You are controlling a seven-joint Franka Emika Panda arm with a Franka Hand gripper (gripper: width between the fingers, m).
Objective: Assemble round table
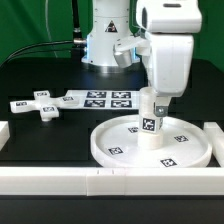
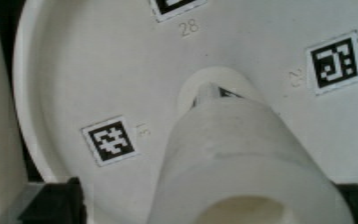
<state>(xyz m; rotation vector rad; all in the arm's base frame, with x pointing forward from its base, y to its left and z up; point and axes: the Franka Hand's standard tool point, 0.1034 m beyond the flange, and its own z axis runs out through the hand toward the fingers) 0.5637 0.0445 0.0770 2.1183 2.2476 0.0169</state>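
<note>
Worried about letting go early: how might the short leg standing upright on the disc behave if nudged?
The leg looks like rigid white plastic, so probably stiff and light. Upright on the disc, not held by the tool, it could tip if nudged sideways and, being cylindrical, would likely roll.

Parts layout on table (image 1: pixel 45 140)
Leg (image 1: pixel 150 122) stands upright at the centre of disc (image 1: pixel 100 150). Foot (image 1: pixel 45 105) lies apart, toward the exterior view's left. Marker board (image 1: pixel 105 98) lies behind the disc, rail (image 1: pixel 100 182) in front.

Black tabletop (image 1: pixel 40 135); green backdrop (image 1: pixel 22 25) behind; white border rails (image 1: pixel 60 181) along edge.
</note>
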